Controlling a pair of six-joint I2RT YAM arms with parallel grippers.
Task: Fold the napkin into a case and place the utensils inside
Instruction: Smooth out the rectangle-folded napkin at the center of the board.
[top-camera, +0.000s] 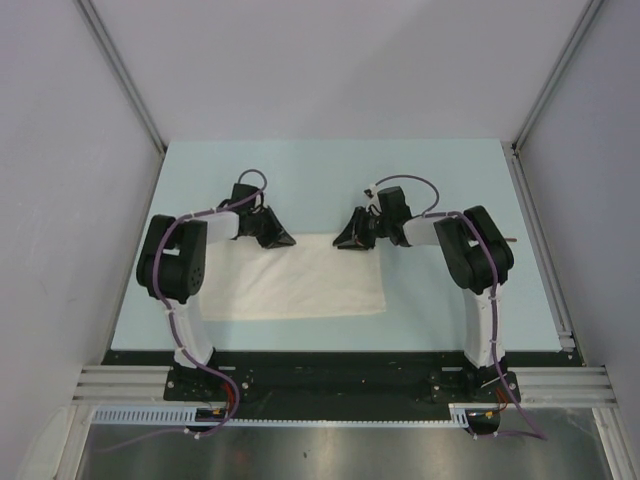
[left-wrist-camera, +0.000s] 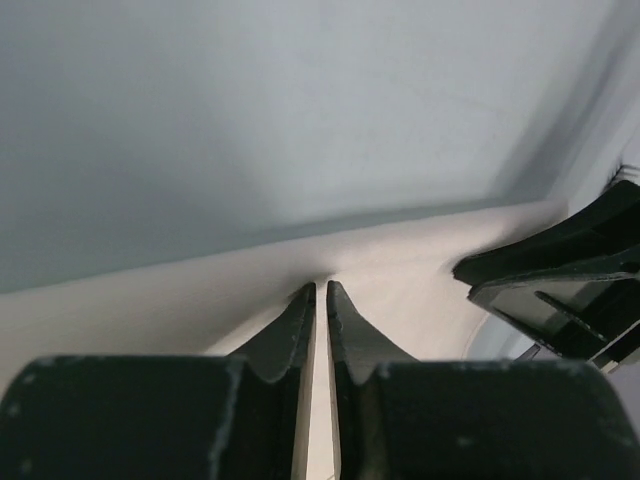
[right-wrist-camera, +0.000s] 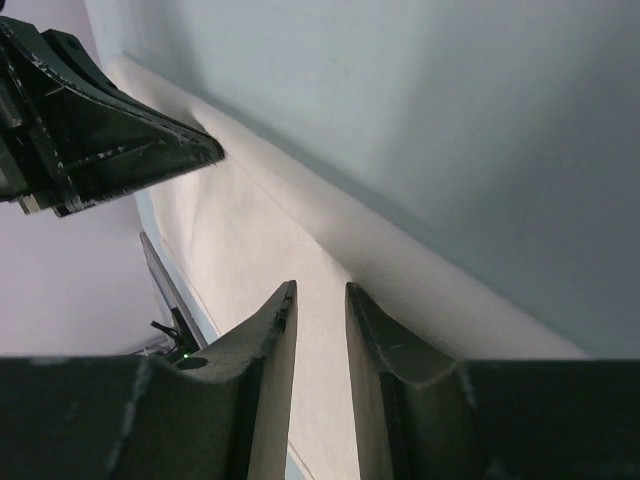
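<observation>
The white napkin lies flat on the light-blue table, in front of both arms. My left gripper sits at the left part of its far edge. In the left wrist view its jaws stand almost together, pinching a raised pucker of the napkin. My right gripper is at the far edge's right part. Its jaws stand apart, with flat napkin showing between them. A thin reddish-brown tip pokes out from under the right elbow, perhaps the utensils. No case shows.
White enclosure walls rise close on the left, right and back. A metal rail runs along the table's right edge. The black base bar carrying both arms lies along the near edge. The two grippers are roughly a hand's width apart.
</observation>
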